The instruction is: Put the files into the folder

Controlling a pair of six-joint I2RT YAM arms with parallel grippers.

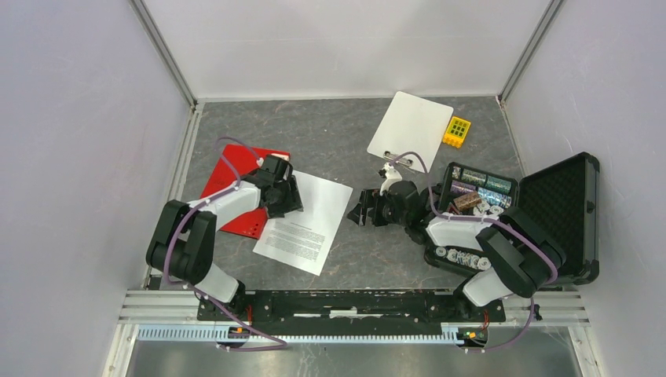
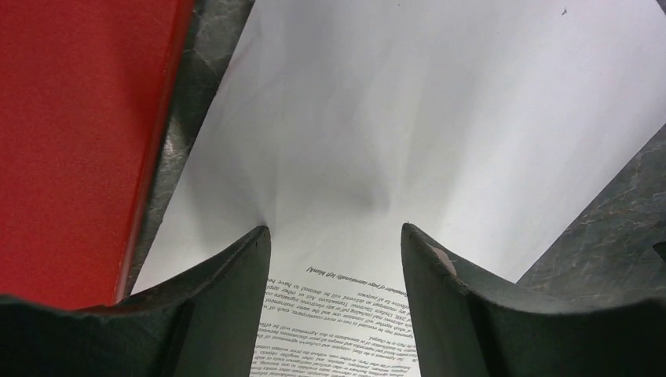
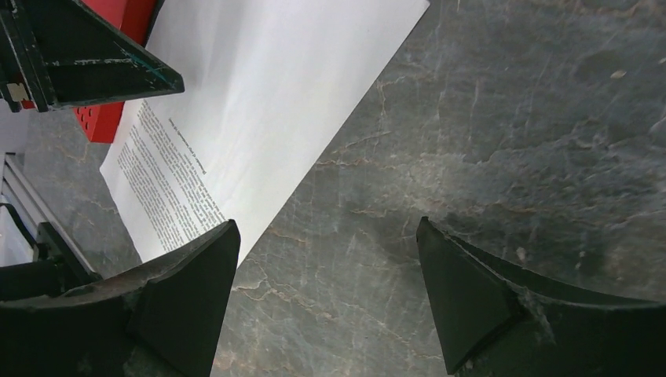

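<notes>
Paperwork on the grey table [image 1: 345, 153]: the files [image 1: 302, 224] lie flat, print side up, left of centre, their left edge just beside the closed red folder [image 1: 226, 179] (whether one sheet or two lie there cannot be told from above). The left gripper [image 1: 284, 195] stands over that left edge, jaws parted to a middling gap, both tips just above the paper, which lies flat beneath them. To the right, the right gripper [image 1: 364, 210] hangs over bare table just off the files' right edge, jaws wide and empty. The sheets look light, limp and slick on the tabletop; a pinch at a free edge, once the paper buckles upward, seems the likeliest hold. Farther back lies a white clipboard [image 1: 410, 126].
</notes>
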